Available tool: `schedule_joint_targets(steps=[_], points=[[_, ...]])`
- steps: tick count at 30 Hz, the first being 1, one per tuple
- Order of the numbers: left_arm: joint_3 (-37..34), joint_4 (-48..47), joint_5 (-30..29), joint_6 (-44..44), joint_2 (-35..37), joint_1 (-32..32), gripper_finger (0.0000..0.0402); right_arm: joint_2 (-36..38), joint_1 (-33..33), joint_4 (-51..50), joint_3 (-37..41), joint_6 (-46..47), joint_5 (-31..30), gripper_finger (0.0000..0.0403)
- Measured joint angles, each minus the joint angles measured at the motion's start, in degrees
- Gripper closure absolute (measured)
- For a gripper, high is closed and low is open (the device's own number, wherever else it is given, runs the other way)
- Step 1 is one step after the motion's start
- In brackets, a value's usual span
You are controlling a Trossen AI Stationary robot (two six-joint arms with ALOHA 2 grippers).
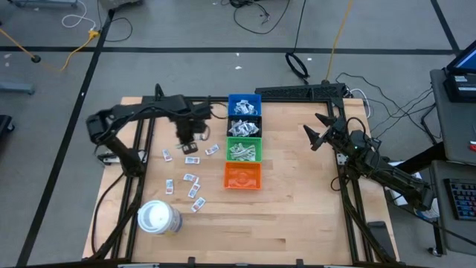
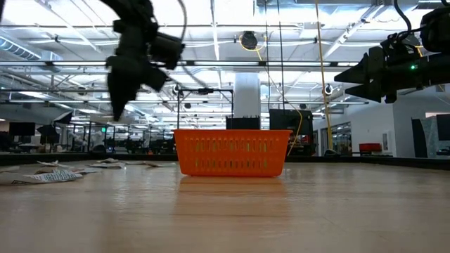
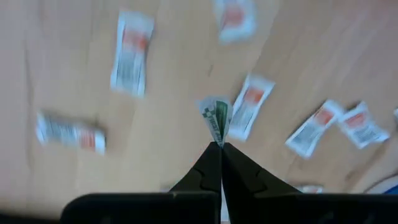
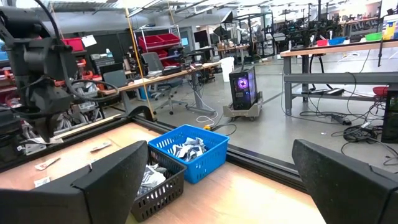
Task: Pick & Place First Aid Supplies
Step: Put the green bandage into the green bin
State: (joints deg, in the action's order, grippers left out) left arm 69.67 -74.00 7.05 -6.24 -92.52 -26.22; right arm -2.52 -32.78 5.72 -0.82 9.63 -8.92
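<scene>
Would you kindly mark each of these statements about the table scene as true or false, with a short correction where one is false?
1. The left tool is shut on a small packet with green print. True.
2. The right tool holds a packet. False: it is open and empty, raised at the table's right side.
3. The orange bin is the nearest to the front edge in the row of bins. True.
4. The white roll sits inside the blue bin. False: it stands on the table near the front left corner.
5. Loose packets lie on the wood to the left of the bins. True.
</scene>
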Motion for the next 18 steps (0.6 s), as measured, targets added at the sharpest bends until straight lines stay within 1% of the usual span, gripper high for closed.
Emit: schedule_joint_targets(steps=[6, 12, 18], points=[[15.38, -2.47, 0.51, -4.17, -11.06, 3.99, 0.0400, -0.01, 0.01, 0.00, 0.01, 0.00, 0.01, 0.0009], [31.89, -6.69, 0.59, -4.22, -22.46, 6.99, 0.0400, 0.00, 0.00, 0.00, -0.02, 0.00, 0.00, 0.0009], [46.20, -10.94, 0.64, -4.22, -30.87, 9.17, 0.0401, 0.00, -0.02, 0.00, 0.00, 0.00, 0.02, 0.0009]])
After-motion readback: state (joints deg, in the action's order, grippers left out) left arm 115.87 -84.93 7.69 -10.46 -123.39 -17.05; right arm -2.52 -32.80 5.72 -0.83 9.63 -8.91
